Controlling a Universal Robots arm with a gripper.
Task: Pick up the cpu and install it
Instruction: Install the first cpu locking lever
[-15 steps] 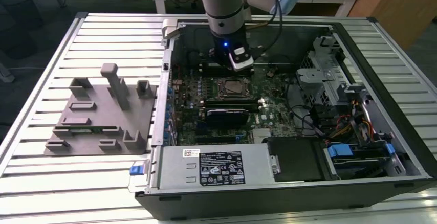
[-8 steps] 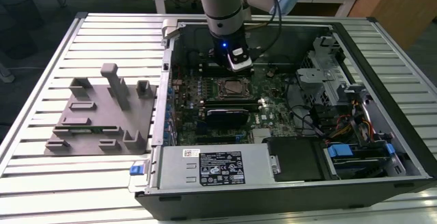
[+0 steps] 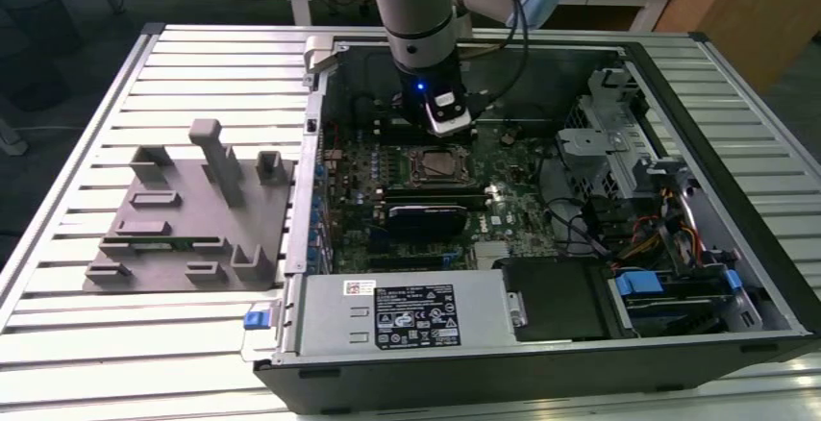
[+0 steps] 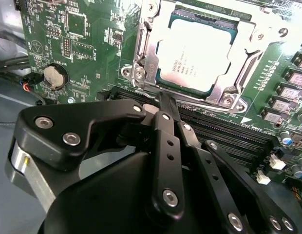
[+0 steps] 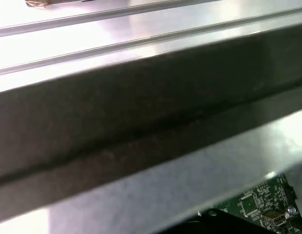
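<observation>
The cpu (image 4: 197,53) is sitting flat in the motherboard socket (image 4: 141,58), its pale metal lid facing up and framed by the silver retention bracket, as the second wrist view is showing. In the exterior view, the cpu (image 3: 440,163) is lying near the centre of the open computer case (image 3: 718,277), with the arm standing above it and the gripper (image 3: 449,128) hanging just beyond the socket, apart from the chip. In the second wrist view, the gripper (image 4: 163,109) is presenting its black fingers (image 4: 166,146) drawn together at the tip, with nothing clamped between them; the tip is hovering over the memory slots (image 4: 229,131) just beside the socket frame. The grey tray (image 3: 192,219) is resting on the slatted table (image 3: 77,152) toward the exterior view's left, well apart from the case. The first wrist view is showing a dark case wall and a corner of the green motherboard (image 5: 265,204).
</observation>
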